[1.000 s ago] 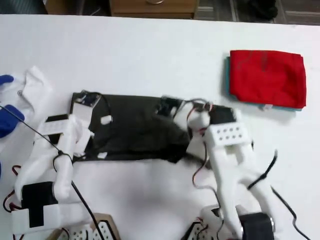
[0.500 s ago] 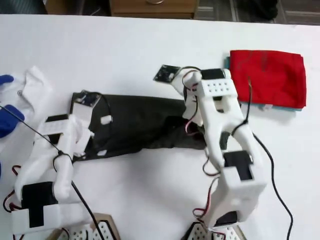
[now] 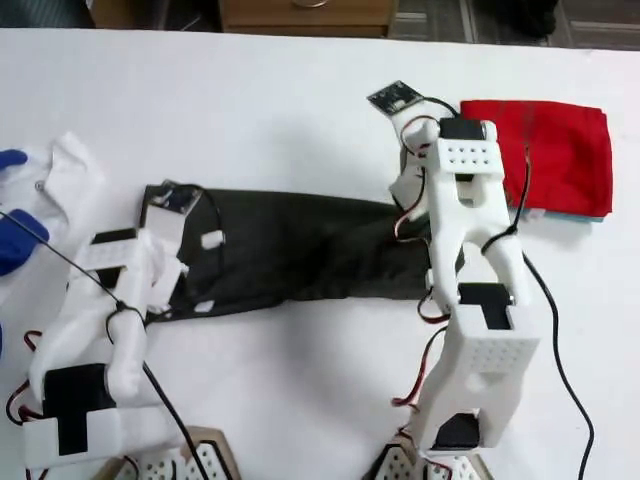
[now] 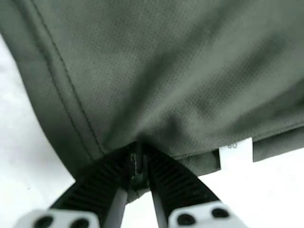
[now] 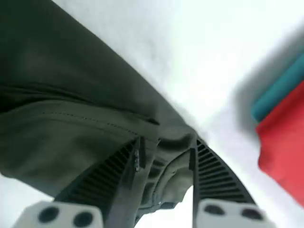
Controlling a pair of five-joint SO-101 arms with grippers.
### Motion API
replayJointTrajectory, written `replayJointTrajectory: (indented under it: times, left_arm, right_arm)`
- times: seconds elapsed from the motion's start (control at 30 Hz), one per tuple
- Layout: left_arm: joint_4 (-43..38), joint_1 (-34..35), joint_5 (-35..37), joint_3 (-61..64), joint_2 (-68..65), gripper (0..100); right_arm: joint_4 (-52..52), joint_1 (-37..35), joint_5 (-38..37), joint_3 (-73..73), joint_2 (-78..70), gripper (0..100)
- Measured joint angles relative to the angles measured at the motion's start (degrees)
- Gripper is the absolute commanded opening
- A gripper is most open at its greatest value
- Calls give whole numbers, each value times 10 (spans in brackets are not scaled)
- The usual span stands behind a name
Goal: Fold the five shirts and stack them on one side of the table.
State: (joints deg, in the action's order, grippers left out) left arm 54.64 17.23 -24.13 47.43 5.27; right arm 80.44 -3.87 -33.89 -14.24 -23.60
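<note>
High view: a dark shirt (image 3: 290,255) lies stretched across the white worktop (image 3: 250,100). A folded red shirt (image 3: 540,155) sits on a teal shirt (image 5: 280,86) at the far right, with wooden furniture (image 3: 305,14) beyond the edge. The left gripper (image 4: 138,161) has its jaws pinched on the dark shirt's hem. The right gripper (image 5: 164,152) stands open over bunched fabric at the other end.

One printed mark can be made out — a small white sewn-in label (image 4: 235,151) at the hem of the dark grey-green knit shirt (image 4: 166,71), which stretches from nine toward three o'clock across the white table (image 3: 300,100) — its faint grey characters too blurred to read.
</note>
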Motion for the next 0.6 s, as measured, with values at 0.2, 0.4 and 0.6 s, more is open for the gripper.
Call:
replayJointTrajectory:
  times: [0.2, 0.4, 0.6]
  left_arm:
    - [0, 0, 0, 0, 0, 24]
    - [0, 0, 0, 0, 0, 24]
    - [0, 0, 0, 0, 0, 24]
  right_arm:
    - [88, -47, 3, 2, 68, 15]
    - [78, -123, 14, 76, 119, 19]
    - [-9, -209, 67, 164, 133, 19]
